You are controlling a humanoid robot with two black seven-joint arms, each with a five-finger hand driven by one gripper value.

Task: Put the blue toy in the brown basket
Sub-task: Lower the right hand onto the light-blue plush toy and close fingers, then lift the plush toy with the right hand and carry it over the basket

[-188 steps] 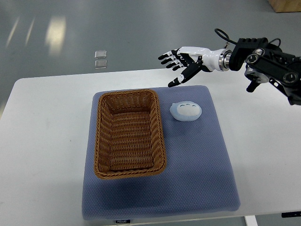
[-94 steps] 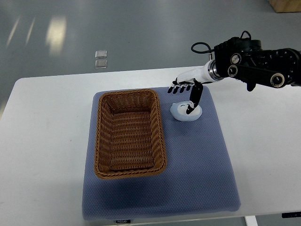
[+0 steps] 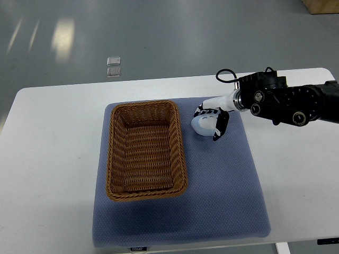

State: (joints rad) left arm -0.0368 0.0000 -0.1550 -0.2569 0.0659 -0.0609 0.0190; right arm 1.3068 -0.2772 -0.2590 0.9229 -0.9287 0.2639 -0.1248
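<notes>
toy [image 3: 204,124]: under right hand [image 3: 212,119], fingers curling round it, not lifted
basket [image 3: 145,150]: left of hand, empty
left to do: lift, move, drop

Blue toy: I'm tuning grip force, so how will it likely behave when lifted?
The blue toy looks rounded and smooth, so it may slip or roll from the right hand closing over it. It seems small, probably light. Softness is unclear.

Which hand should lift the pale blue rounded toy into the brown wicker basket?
The right hand. Its fingers already wrap the pale blue rounded toy on the blue mat, just right of the brown wicker basket. The left arm is out of view.
</notes>
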